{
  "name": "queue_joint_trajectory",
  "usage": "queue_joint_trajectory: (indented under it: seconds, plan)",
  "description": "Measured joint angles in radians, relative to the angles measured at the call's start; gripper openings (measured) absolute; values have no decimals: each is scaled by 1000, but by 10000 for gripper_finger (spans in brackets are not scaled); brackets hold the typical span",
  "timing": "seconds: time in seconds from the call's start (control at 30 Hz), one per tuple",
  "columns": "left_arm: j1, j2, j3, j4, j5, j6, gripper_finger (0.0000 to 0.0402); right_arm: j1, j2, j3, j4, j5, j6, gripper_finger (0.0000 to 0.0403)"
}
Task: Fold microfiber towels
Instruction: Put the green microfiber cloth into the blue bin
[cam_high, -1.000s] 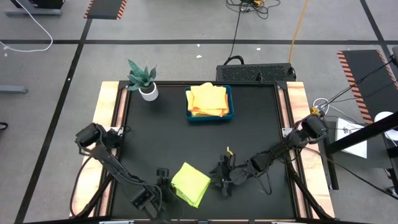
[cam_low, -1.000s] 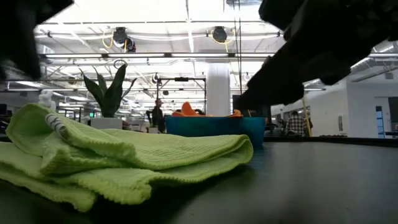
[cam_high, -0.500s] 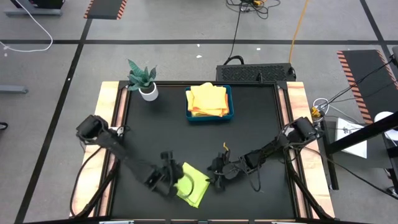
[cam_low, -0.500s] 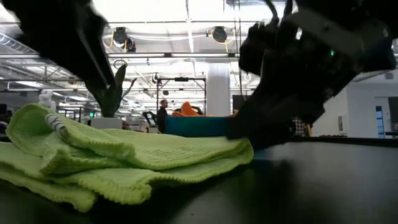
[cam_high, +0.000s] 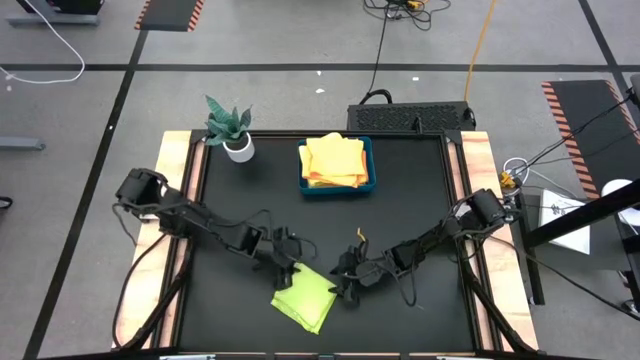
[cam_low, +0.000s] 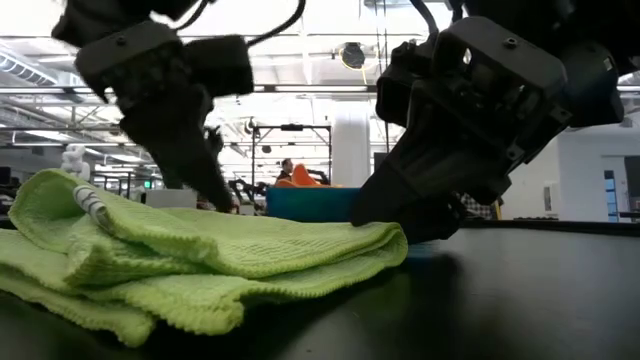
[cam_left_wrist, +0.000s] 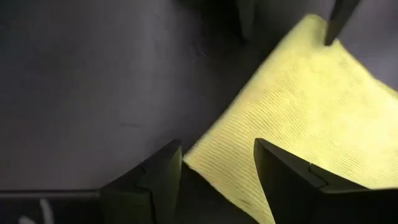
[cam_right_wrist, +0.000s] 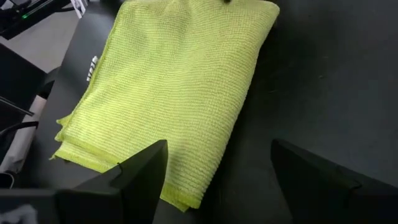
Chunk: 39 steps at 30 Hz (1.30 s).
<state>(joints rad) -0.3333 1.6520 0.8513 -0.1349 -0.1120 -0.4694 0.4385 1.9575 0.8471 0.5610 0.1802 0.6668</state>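
Two dark arms reach in from the table's side edges and meet just below the middle of the high view, at a folded lime green towel (cam_high: 305, 294) that lies flat on the black table (cam_high: 420, 190) toward the lower centre of the frame. The left gripper (cam_high: 290, 262) sits at the towel's upper left corner, and its own wrist camera shows the two fingers (cam_left_wrist: 152, 180) spread apart, with one pale green edge of the cloth lying between them and nothing pinched. The right gripper (cam_high: 342, 283) is at the towel's right edge; its fingers (cam_right_wrist: 146, 171) stand wide apart over the folded cloth (a layered stack with several edges showing along one side), and they clasp nothing.

From table height the towel (cam_low: 200, 255) fills the lower left of the frame as a soft heap of folds, with both grippers coming down onto its far edge.

Near the upper centre of the high view a blue tray (cam_high: 369, 165) holds a pile of yellow towels (cam_high: 334, 160) with an orange layer peeking out underneath. A small potted plant (cam_high: 231, 128) stands at the table's upper left corner, well apart from the work.
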Motion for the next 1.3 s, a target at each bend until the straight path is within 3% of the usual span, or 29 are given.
queue_joint_trajectory:
  seconds: [0.23,0.53,0.73,0.93,1.0,1.13,1.3]
  plan:
    - [49,21,-144,226,168,-83,207,5,-1,1,-18,-79,48,279]
    - [52,35,-173,280,193,-90,196,11,1,1,-69,-104,70,260]
    - [52,37,-174,288,175,-38,135,11,2,0,-90,-101,60,188]
    - [50,41,-175,307,143,89,19,11,-10,-1,-102,-101,-23,62]
    - [49,37,-175,327,127,109,13,12,-35,-2,-125,-109,-56,20]
    - [48,16,-157,369,64,173,8,17,-120,-5,-238,-59,-89,10]
    - [43,-41,-117,391,-81,279,6,16,-249,-5,-394,79,-127,4]
